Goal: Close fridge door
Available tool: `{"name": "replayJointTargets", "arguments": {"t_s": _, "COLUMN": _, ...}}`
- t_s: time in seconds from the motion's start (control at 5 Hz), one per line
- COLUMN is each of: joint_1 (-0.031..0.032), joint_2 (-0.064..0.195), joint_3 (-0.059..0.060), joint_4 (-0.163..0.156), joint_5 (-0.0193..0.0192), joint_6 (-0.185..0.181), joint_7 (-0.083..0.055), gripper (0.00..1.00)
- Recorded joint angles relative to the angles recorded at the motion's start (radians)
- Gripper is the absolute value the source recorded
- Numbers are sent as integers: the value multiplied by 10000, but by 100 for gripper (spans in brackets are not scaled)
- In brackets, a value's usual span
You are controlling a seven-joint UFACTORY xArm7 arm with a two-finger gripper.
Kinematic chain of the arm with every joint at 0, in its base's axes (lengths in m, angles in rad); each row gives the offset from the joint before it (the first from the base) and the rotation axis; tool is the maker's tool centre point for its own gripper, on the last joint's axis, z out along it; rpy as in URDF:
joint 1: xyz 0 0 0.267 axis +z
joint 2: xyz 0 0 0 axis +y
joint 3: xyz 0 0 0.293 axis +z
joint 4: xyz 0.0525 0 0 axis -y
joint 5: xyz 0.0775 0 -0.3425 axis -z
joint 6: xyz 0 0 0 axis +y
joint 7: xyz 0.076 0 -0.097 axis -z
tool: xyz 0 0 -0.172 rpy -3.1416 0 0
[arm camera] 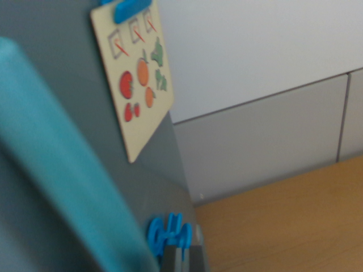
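Note:
The grey fridge door (68, 73) fills the wrist view's left half, very close and seen at a slant. A blurred teal bar (62, 187), apparently the door's handle, runs diagonally across the lower left. A cream card (139, 79) with pictures of fruit and vegetables hangs on the door under a blue clip (131, 8). Blue magnet letters (168, 232) sit near the door's lower edge. Two small grey blocks (182, 258) at the bottom edge are part of my gripper. Its two fingertips show side by side, and I cannot tell whether anything touches the door.
Beyond the door's edge stands a white wall (255, 45) with grey panels (266, 136) below it. A wooden surface (295, 221) spreads across the lower right.

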Motion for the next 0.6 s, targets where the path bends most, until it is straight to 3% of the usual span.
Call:
{"name": "replayJointTargets", "arguments": {"t_s": 0.2, "joint_1": 0, "joint_2": 652, "joint_3": 0, "joint_4": 383, "joint_5": 0, "joint_6": -4, "joint_7": 0, "gripper": 100}}
{"name": "replayJointTargets", "arguments": {"t_s": 0.4, "joint_1": 0, "joint_2": 652, "joint_3": 0, "joint_4": 383, "joint_5": 0, "joint_6": -4, "joint_7": 0, "gripper": 100}}
{"name": "replayJointTargets", "arguments": {"t_s": 0.6, "joint_1": 9, "joint_2": 1107, "joint_3": 69, "joint_4": 624, "joint_5": 0, "joint_6": -10, "joint_7": 0, "gripper": 100}}
